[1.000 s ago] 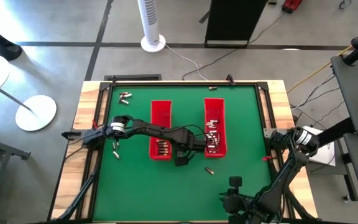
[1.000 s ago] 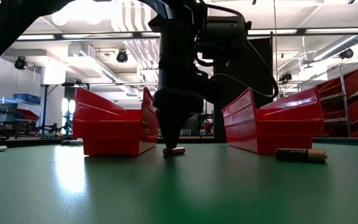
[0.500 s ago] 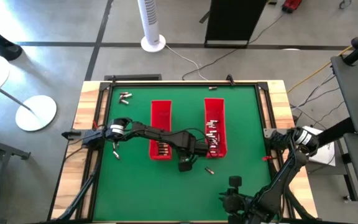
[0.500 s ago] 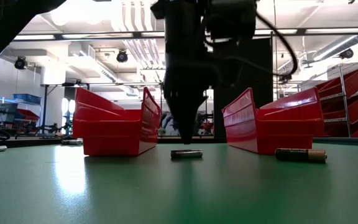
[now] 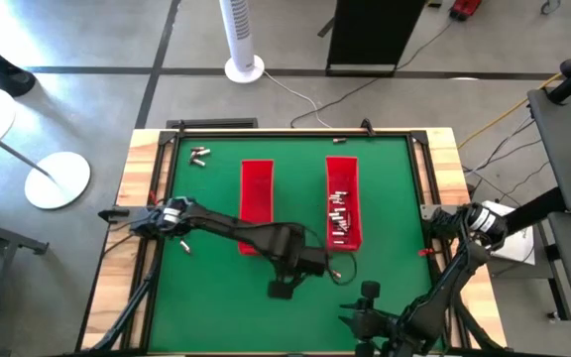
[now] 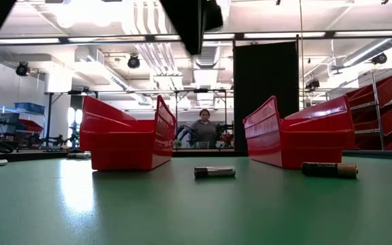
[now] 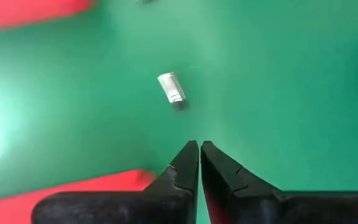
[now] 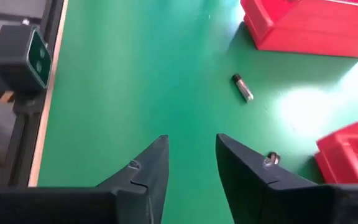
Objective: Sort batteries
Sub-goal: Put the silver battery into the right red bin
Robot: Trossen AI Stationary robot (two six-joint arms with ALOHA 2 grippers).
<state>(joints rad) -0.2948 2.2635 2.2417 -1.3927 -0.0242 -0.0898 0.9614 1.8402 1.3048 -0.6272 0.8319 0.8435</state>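
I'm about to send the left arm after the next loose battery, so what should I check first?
1. Left jaws empty: ok, nothing between them.
2. Left jaws open for a pick: not ok, shut.
3. Loose battery lies flat on the green mat, touching nothing: ok.
4. Right jaws open and empty: ok.
5. Which of the red trays this battery belongs in: cannot tell.
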